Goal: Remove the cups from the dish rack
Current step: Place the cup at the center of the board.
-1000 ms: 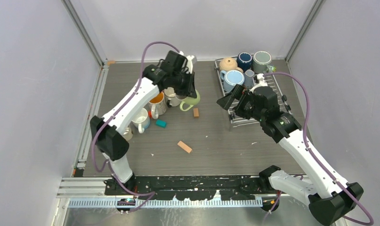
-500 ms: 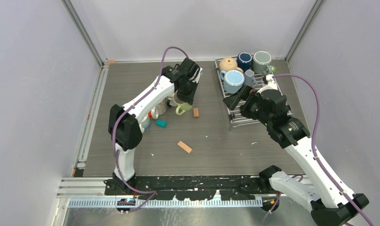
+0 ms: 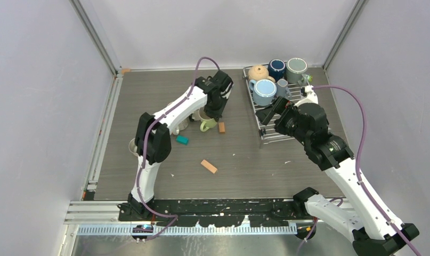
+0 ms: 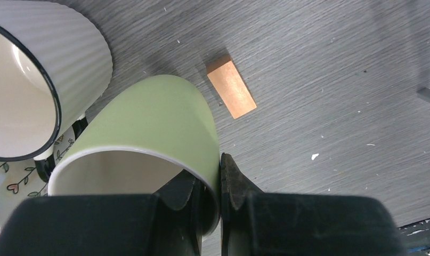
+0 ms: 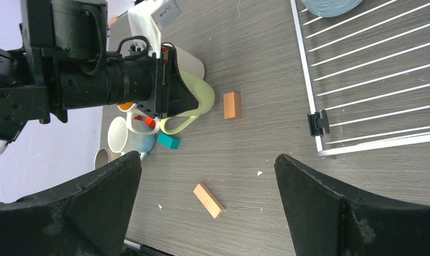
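Writing: We see a white sticker (image 5: 167,12) on the left arm, at the top of the right wrist view. Its words are too small to read.
Left pincer (image 4: 211,184): It is almost closed. It pinches the wall of the lime green mug (image 4: 148,117), with one finger inside and one outside.
Right pincer (image 3: 269,111): It is wide open and holds nothing. It hangs over the left side of the dish rack (image 3: 276,136).
Where the mug is: In the middle of the top view, left of the rack.
Around it: A white ribbed mug (image 4: 47,58) is just beside it. An orange block (image 4: 231,93) is near it, and a teal block (image 3: 181,140) and a tan block (image 3: 208,166) lie lower down.
In the way: The left arm hides most of the mugs on the table in the top view.
In the rack: In the upper right we see a tan mug (image 3: 258,71), a navy mug (image 3: 277,68), a grey-green mug (image 3: 297,67) and a light blue mug (image 3: 264,90).
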`<act>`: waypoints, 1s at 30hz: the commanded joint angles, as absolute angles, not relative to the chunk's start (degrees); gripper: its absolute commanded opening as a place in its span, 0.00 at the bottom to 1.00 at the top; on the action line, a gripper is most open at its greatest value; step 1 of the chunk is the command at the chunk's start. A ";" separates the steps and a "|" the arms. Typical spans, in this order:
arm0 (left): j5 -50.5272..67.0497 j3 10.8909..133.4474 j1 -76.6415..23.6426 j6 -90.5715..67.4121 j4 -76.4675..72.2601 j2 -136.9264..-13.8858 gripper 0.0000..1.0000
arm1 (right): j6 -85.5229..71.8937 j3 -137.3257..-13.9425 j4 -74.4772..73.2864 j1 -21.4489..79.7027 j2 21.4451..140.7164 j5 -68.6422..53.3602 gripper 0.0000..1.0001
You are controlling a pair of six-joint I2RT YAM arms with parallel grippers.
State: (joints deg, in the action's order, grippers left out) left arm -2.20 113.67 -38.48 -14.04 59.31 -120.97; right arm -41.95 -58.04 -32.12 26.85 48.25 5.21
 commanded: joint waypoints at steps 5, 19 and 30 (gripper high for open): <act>-3.45 118.21 -38.94 -12.35 59.17 -122.03 0.00 | -40.69 -60.38 -31.85 27.05 47.29 6.94 1.00; -3.42 122.63 -38.94 -12.08 62.00 -127.42 0.00 | -40.55 -61.08 -32.87 27.06 47.44 6.61 1.00; -3.79 124.21 -38.94 -11.63 63.03 -128.92 0.05 | -40.50 -61.36 -33.31 27.04 48.10 5.94 1.00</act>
State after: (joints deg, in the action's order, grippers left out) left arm -2.37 120.01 -38.68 -12.95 61.80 -129.64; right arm -41.45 -58.67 -34.11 26.85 48.25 5.50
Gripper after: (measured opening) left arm 0.117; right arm 0.996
